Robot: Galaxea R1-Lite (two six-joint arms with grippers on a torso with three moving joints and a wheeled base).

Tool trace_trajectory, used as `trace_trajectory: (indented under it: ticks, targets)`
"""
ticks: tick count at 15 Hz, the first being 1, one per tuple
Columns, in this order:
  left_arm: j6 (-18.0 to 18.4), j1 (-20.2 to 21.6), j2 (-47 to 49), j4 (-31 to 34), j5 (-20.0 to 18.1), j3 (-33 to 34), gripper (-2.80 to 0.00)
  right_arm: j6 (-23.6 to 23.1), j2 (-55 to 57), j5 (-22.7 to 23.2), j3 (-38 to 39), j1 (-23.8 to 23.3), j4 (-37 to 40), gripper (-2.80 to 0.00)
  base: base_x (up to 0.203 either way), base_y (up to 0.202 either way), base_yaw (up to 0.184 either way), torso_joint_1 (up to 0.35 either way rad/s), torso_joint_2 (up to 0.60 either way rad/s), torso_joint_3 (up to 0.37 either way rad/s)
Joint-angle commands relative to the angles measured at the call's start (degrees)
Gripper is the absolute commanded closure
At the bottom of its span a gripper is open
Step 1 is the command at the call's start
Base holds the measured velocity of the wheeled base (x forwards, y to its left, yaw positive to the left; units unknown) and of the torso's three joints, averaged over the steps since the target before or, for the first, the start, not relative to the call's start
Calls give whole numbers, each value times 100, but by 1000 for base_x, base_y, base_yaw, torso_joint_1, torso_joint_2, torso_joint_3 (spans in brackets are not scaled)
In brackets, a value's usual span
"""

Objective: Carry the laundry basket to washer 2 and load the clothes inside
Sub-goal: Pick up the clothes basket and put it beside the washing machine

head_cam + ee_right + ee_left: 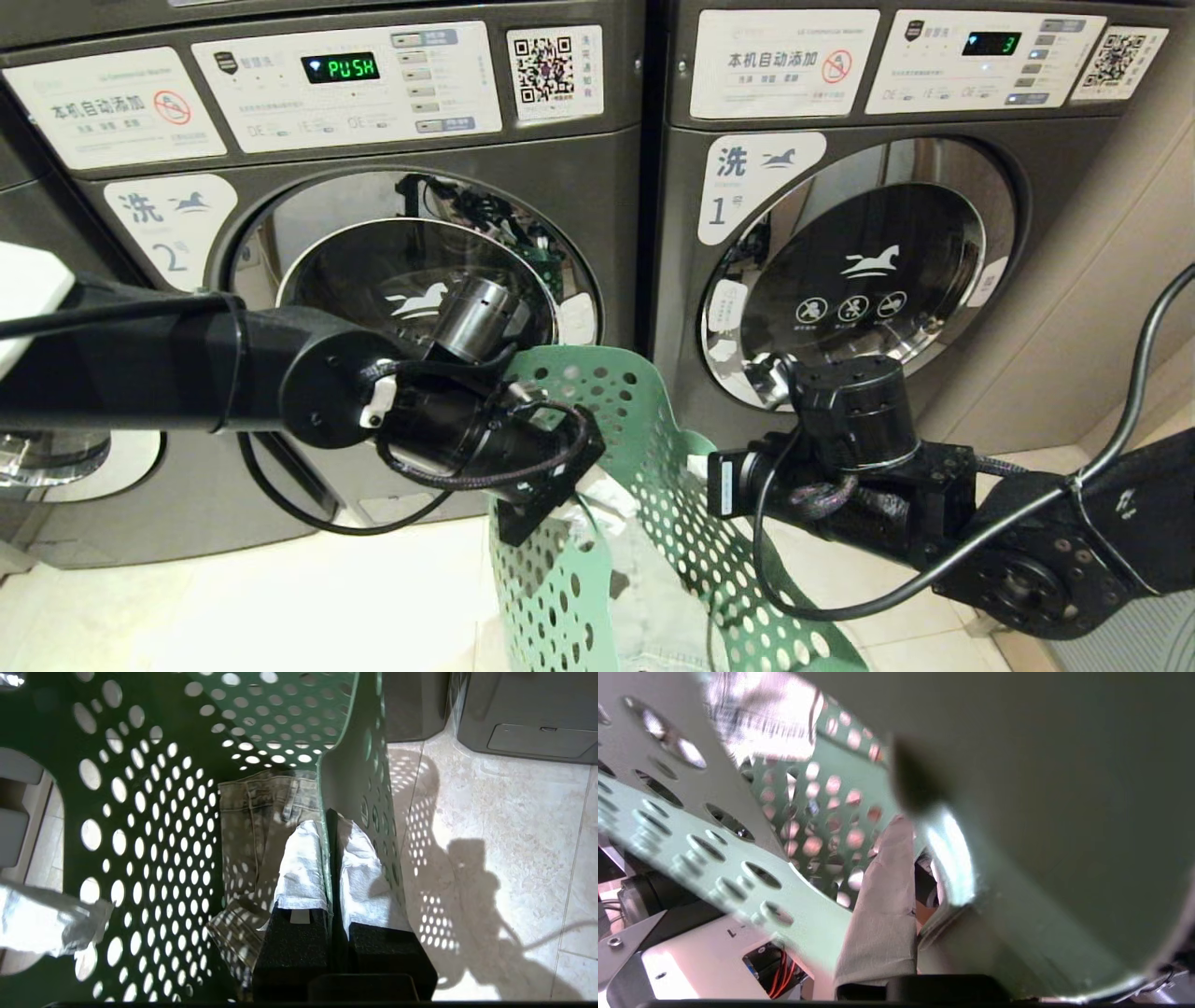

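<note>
While the laundry basket is seen in the head view held off the floor before washer 2, the right wrist view shows the right gripper clenched on its wall, denim clothes lying inside. The left gripper is clamped on the opposite rim.
</note>
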Motion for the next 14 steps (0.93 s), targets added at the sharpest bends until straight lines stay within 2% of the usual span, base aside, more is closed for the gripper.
trace_trajectory:
  ticks: [1, 4, 8, 14]
  targets:
    - [-38, 4, 39, 6, -23, 4, 0, 7, 65, 2, -31, 3, -14, 0, 0, 0, 0, 0, 0, 0]
    - [-29, 3, 65, 6, -36, -4, 0, 6, 77, 2, -59, 3, -11, 0, 0, 0, 0, 0, 0, 0]
    - [-19, 12, 109, 6, -125, -42, 0, -2, 83, -7, -68, -5, -16, 0, 0, 0, 0, 2, 2, -142]
    - [129, 4, 584, 38, -139, -929, 0, -432, 58, -51, -240, -214, -42, 0, 0, 0, 0, 4, 0, -196]
